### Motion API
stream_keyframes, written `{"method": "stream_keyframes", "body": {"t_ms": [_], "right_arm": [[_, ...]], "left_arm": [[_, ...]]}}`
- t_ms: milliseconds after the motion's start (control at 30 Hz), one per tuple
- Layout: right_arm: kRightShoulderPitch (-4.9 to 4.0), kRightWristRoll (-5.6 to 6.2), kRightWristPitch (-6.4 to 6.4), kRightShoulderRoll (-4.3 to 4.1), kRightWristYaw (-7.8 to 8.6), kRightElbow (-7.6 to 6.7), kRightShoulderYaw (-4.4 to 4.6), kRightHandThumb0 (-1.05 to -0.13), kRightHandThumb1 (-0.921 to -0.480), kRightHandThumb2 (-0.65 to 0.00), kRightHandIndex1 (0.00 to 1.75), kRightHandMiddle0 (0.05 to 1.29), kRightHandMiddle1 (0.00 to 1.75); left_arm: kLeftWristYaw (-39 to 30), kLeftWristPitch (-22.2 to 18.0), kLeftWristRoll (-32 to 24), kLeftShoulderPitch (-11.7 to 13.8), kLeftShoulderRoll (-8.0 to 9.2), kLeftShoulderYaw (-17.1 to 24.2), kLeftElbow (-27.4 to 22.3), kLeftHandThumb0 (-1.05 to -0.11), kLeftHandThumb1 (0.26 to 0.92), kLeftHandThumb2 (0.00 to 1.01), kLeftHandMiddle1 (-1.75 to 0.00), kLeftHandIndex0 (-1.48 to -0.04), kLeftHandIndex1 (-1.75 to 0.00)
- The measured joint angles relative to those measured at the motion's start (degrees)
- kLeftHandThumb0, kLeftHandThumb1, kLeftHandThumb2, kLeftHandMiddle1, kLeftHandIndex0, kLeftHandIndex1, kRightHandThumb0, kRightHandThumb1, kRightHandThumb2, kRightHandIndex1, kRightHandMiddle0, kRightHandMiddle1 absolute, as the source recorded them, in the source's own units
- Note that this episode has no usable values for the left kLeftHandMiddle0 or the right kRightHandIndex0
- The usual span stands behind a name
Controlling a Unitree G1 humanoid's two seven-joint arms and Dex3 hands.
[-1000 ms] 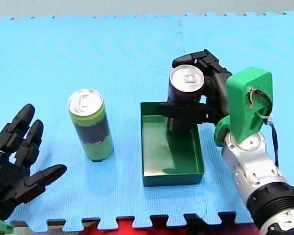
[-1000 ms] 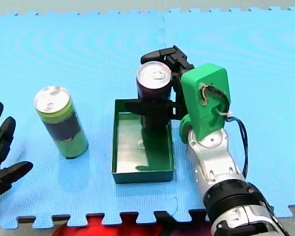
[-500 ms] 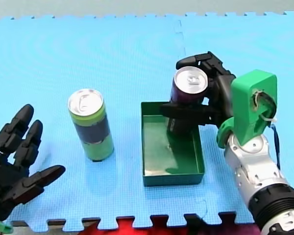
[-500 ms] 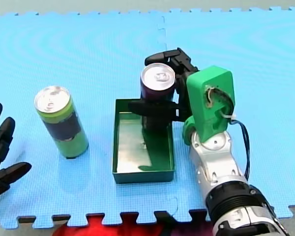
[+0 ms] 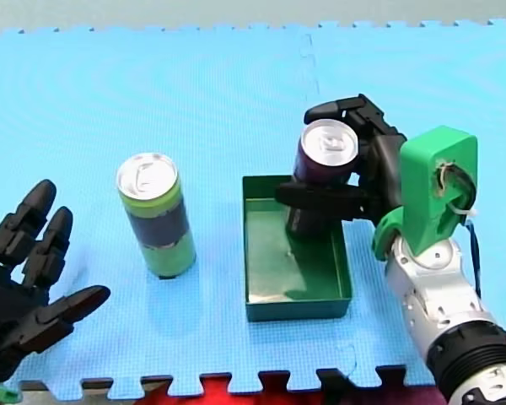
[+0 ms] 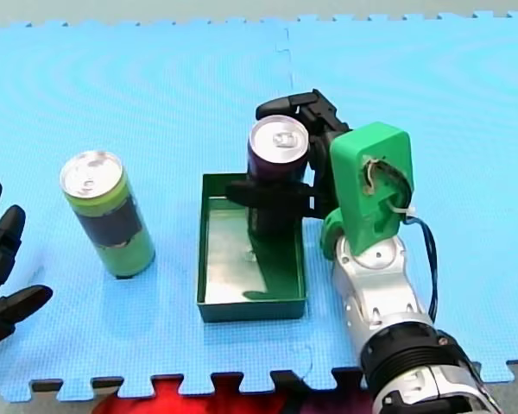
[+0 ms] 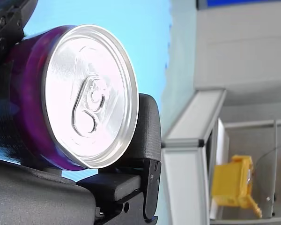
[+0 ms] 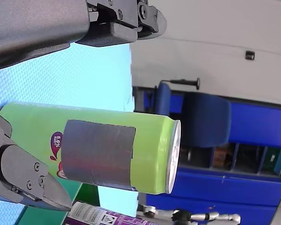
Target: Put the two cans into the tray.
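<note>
A purple can (image 5: 326, 143) with a silver top stands upright in my right hand (image 5: 302, 153), whose fingers are shut around it. Its lower part is inside the far right corner of the green tray (image 5: 295, 309); the thumb hides its middle. The first wrist view looks at the purple can (image 7: 89, 98) end-on between the black fingers (image 7: 147, 136). A green can (image 5: 156, 219) with a grey band stands on the mat left of the tray, untouched. My left hand (image 5: 34, 278) is at the near left corner, apart from the green can, holding nothing.
Blue foam mat (image 5: 194, 93) covers the table, with its toothed front edge (image 5: 236, 384) close to me. In the second wrist view the green can (image 8: 112, 152) lies between black finger parts (image 8: 23, 185), with blue shelving behind.
My right hand has shifted the purple can slightly right and lower at the tray's far end. The left hand has not moved. The green can has not moved.
</note>
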Motion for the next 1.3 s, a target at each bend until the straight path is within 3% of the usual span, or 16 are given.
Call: {"method": "stream_keyframes", "body": {"t_ms": [600, 1300], "right_arm": [[0.01, -1.11, -0.67, 0.33, -0.88, 1.21, 0.64, -0.385, -0.811, -0.002, 1.75, 0.59, 1.75], [-0.69, -2.27, -1.43, 0.53, -1.66, 2.84, 1.25, -0.396, -0.821, -0.004, 1.75, 0.60, 1.75]], "left_arm": [[0.5, 0.2, 0.1, 0.5, -0.34, -0.2, -1.2, -1.048, 0.639, 0.00, 0.00, -0.23, 0.00], [2.4, 0.2, 0.6, 1.5, -0.64, -0.9, -2.6, -1.048, 0.647, 0.00, 0.00, -0.23, 0.00]]}}
